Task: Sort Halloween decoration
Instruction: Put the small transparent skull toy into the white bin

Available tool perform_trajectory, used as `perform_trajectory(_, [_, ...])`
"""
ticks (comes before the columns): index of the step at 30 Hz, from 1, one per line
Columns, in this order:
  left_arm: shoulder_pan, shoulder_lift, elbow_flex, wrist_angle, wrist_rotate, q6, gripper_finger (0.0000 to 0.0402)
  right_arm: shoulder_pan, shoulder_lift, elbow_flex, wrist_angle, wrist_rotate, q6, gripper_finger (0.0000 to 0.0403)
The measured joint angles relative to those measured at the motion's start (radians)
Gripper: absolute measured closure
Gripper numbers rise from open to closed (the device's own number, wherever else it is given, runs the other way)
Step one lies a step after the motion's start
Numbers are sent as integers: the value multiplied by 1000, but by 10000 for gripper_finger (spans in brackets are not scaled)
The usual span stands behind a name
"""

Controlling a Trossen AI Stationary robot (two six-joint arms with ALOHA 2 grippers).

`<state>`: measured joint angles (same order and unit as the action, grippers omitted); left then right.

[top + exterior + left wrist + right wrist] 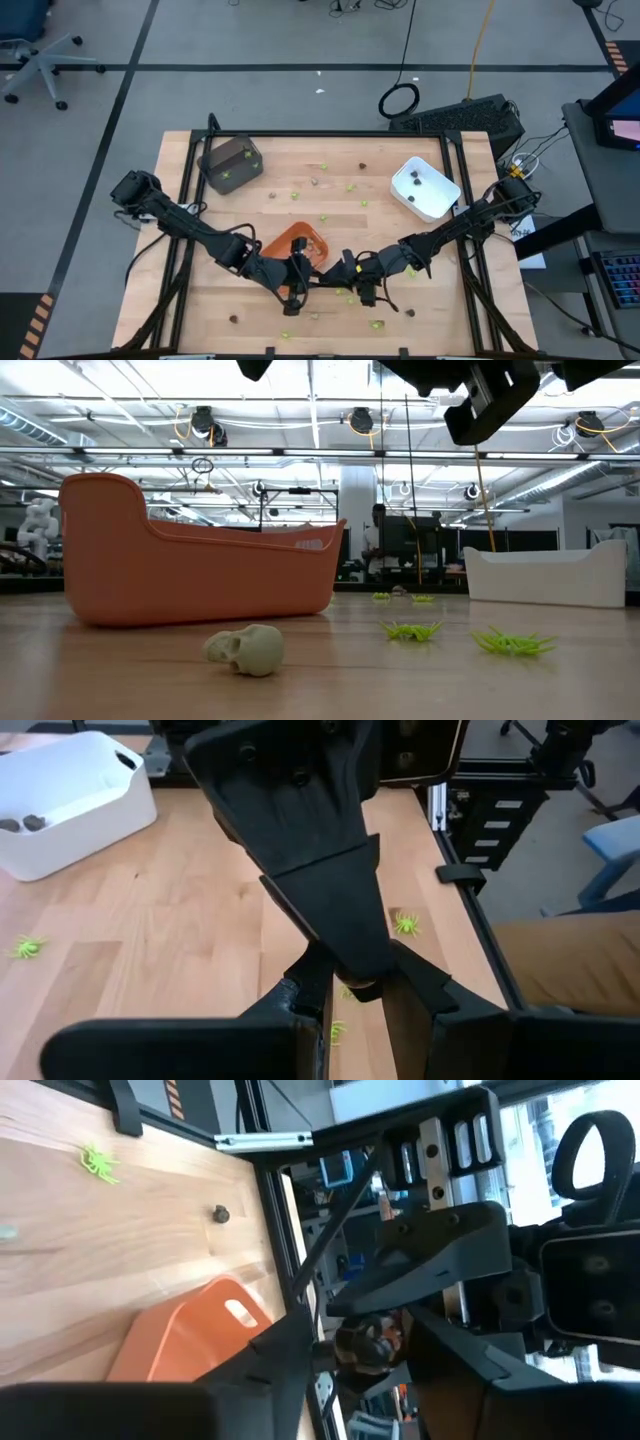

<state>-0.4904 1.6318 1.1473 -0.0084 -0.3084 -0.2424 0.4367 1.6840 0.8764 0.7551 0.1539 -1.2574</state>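
Note:
Both grippers meet in the air just near of the orange tray (300,243). My left gripper (312,272) is shut on a tiny dark brown decoration piece (362,988). My right gripper (335,270) faces it from the table's right and is open. Its fingers stand close on either side of the same piece (360,1342). Loose pieces lie on the wood: lime-green spiders (410,630) (513,643), a tan skull (245,650) and dark bits (220,1213). My left gripper pinches the small brown piece (360,990) between its two fingertips (305,1005), coming from the table's left and slanting a little downward. The piece is lifted clear of the table. My right gripper has the piece between its fingers (300,1352); whether they touch it I cannot tell.
A dark grey tray (232,163) stands at the far left and a white tray (424,187) holding dark pieces at the far right. More green and brown pieces (375,323) are scattered on the near part of the table. Black frame rails (470,250) run along both sides.

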Motion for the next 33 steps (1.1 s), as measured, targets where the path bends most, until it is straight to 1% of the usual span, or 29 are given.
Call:
perform_trajectory(4, [0,0,0,-4,0,-15,343,-11,0,0,1,-10,5,301])
perform_trajectory(8, [0,0,0,-4,0,-19,343,-19,0,0,0,-47,16,327])
perform_trajectory(11, [-1,0,0,-4,-6,-18,343,-19,0,0,0,-50,18,338])
perform_trajectory(15, [-2,0,0,-4,-20,-17,334,-21,0,0,-2,-51,50,338])
perform_trajectory(18, [-2,0,0,-4,-27,-14,302,-21,0,0,-4,-50,86,338])
perform_trajectory(24, [-5,0,0,1,-48,-14,203,-21,0,0,-9,-51,171,341])
perform_trajectory(27, [-25,-1,0,-6,-79,-21,164,-20,0,0,-20,-49,217,342])
perform_trajectory(30, [-53,-9,0,-34,-128,-32,142,-9,0,0,-41,-34,281,343])
perform_trajectory(33, [-89,-17,0,-48,-205,-38,137,13,0,0,-70,28,345,343])
